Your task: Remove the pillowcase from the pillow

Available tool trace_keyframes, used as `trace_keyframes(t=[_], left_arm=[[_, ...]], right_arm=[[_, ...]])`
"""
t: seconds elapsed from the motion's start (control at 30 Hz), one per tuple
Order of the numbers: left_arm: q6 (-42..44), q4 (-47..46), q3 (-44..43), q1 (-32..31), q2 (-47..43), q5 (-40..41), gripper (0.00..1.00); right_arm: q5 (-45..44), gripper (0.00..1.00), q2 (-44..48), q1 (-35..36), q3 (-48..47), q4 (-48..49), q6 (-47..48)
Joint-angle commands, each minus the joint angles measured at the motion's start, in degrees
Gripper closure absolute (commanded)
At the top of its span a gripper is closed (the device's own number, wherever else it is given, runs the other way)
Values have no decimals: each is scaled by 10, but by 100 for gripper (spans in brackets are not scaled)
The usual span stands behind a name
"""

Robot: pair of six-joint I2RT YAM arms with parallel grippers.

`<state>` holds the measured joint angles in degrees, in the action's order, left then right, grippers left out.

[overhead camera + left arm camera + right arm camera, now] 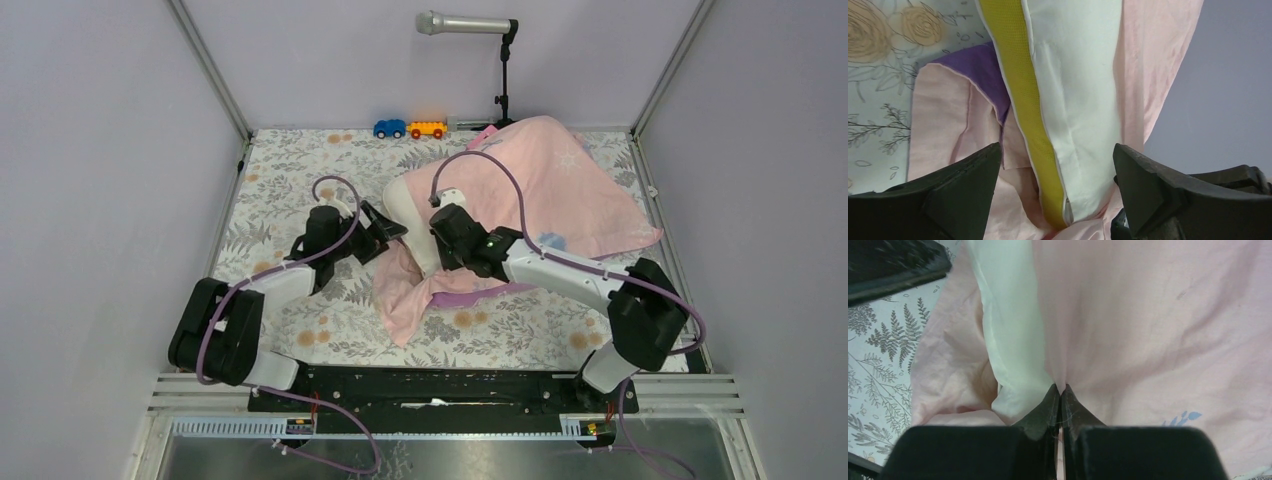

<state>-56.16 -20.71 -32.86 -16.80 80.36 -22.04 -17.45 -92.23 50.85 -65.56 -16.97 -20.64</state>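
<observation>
The pillowcase [560, 185] lies inside out, pale pink, draped over the pillow, with a purple edge showing near the front. The white end of the pillow [405, 205] sticks out on the left. My left gripper [392, 232] is open at that end. In the left wrist view the pillow [1078, 90] and its yellow band lie between the spread fingers [973, 175], with the pillowcase [948, 125] bunched around it. My right gripper [438, 215] is shut on a fold of the pillowcase [1148, 330] right beside the pillow [1008, 315], its tips pinched together [1061, 388].
A floral cloth [300, 170] covers the table. A blue toy car [389, 128] and an orange toy car [427, 129] sit at the back edge. A microphone [465, 23] on a stand rises behind them. Frame posts and walls bound the sides.
</observation>
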Motion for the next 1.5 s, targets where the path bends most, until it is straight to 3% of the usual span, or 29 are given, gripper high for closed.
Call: trace_keyframes(t=[0.0,0.23,0.4,0.47,0.6,0.63,0.83,1.0,1.13,1.2,1.3,1.37,1.47], left_arm=[[-4,-58,-23,-17,35,-48,13],[-44,-116,-37,-39,89,-53,15],[-35,-164,-62,-63,127,-65,33],[-29,-176,-72,-68,146,-67,46],[-30,-244,-63,-68,151,-87,95],[-14,-224,-64,-68,137,-79,100],[50,-53,-89,-51,-10,29,100],[7,6,-124,8,-74,-64,100],[45,136,-176,25,-120,-86,100],[62,177,-191,30,-136,-83,100],[71,192,-185,30,-154,-71,100],[66,179,-170,30,-159,-71,100],[55,161,-153,30,-159,-76,100]], right_arm=[[-6,97,47,0,23,28,-7],[10,98,68,0,39,45,-12],[11,100,81,-1,64,66,-13],[-4,100,87,-1,79,68,-15],[-23,100,115,-8,107,61,-17],[-26,100,126,-10,116,59,-16],[-52,98,208,-15,169,23,-6],[-107,97,234,-35,208,5,-1],[-96,98,245,-86,219,9,-24],[-69,90,259,-92,222,28,-18],[77,67,277,-92,222,73,3],[158,57,271,-89,204,84,-2],[157,46,240,-50,153,39,18]])
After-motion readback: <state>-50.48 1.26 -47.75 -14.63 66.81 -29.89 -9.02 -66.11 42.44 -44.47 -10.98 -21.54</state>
